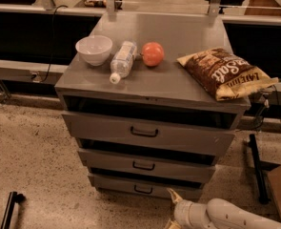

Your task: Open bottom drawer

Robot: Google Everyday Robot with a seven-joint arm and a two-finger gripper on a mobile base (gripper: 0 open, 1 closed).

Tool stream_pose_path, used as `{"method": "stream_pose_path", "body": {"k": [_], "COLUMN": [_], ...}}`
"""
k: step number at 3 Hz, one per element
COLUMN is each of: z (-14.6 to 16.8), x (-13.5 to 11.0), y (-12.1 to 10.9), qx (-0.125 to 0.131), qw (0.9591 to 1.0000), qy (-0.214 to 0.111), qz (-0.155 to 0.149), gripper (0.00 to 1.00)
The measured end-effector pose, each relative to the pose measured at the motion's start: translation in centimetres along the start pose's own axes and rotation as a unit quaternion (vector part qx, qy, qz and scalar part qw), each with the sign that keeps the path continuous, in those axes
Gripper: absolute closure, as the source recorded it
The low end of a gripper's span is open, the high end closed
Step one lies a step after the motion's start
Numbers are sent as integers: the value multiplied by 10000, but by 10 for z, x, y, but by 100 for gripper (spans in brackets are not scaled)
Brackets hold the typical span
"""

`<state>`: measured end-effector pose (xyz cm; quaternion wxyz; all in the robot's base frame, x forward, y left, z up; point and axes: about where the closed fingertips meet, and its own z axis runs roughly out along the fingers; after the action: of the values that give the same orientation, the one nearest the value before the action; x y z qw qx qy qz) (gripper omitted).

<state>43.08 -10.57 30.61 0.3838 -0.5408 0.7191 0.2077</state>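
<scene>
The grey metal cabinet [106,82] was recorded at the centre of the scene, standing on a speckled floor [30,156]. Three drawers were counted in its front. The bottom drawer [116,184] was noted as the lowest, a shallow grey front with a small black loop handle [143,190] at its middle. Its front was seen close under the middle drawer [178,168], with only a dark gap between them; it was judged not pulled out. The gripper [170,209] was found low at the near edge of the scene, just right of the handle and in front of the bottom drawer, on a pale arm [225,216] entering from the right. Its fingers [172,195] were seen spread apart with nothing held between them, and no contact with the handle was observed. On the cabinet top, from left to right, a white bowl [94,49], a clear plastic bottle [122,61] lying on its side, a round orange-red fruit [153,54] and a brown chip bag [225,73] overhanging the right edge were logged.
</scene>
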Motion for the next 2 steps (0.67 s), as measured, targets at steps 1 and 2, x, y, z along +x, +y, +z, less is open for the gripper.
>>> {"method": "stream_pose_path", "body": {"k": [1, 2], "z": [6, 8], "x": [6, 7], "y": [-14, -16], "qx": [117, 157], "qw": [9976, 9972], "qy": [305, 330], "qz": [-617, -656], "gripper": [0, 0]}}
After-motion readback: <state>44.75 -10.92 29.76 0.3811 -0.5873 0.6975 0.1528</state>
